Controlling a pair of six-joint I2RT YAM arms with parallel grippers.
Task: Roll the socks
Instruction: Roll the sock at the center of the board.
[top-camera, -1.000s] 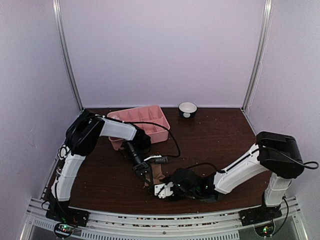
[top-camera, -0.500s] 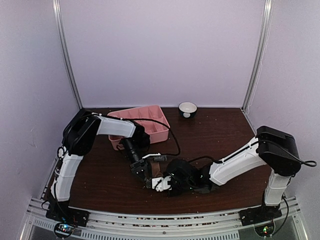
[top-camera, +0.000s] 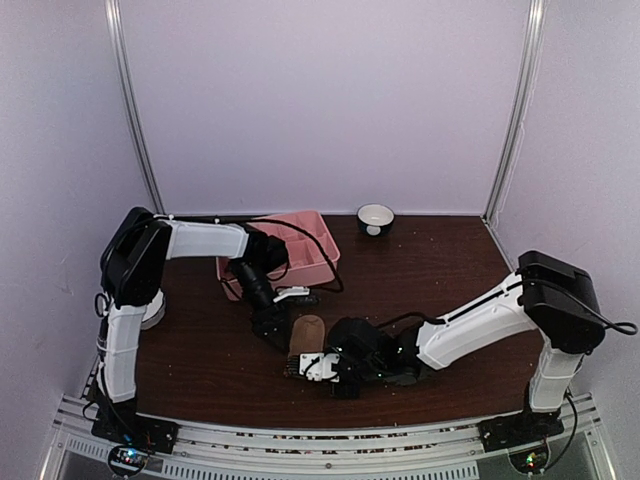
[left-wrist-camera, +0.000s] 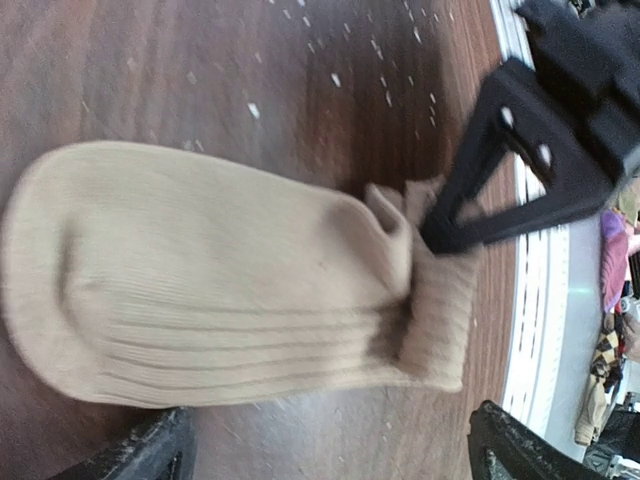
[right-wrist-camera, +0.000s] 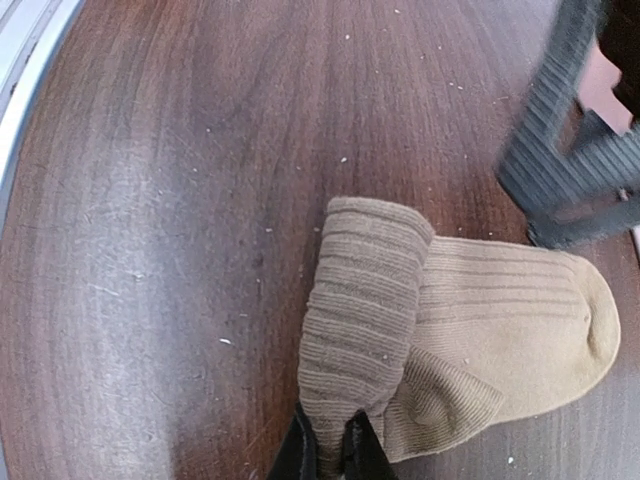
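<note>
One tan-brown sock lies flat on the dark wooden table, toe towards the back. Its ribbed cuff is folded over into a thick roll at the near end. My right gripper is shut on the end of that rolled cuff; in the top view the right gripper sits at the sock's near end. My left gripper hangs open just off the sock's side, nothing between its fingers, and the sock fills that view. From above, the left gripper is left of the toe.
A pink compartmented tray stands at the back left, close behind the left wrist. A small white bowl sits near the back wall. A metal rail runs along the table's near edge.
The left gripper opened, let go of the sock and drew back towards the tray. The right gripper closed on the cuff and shifted left with it.
</note>
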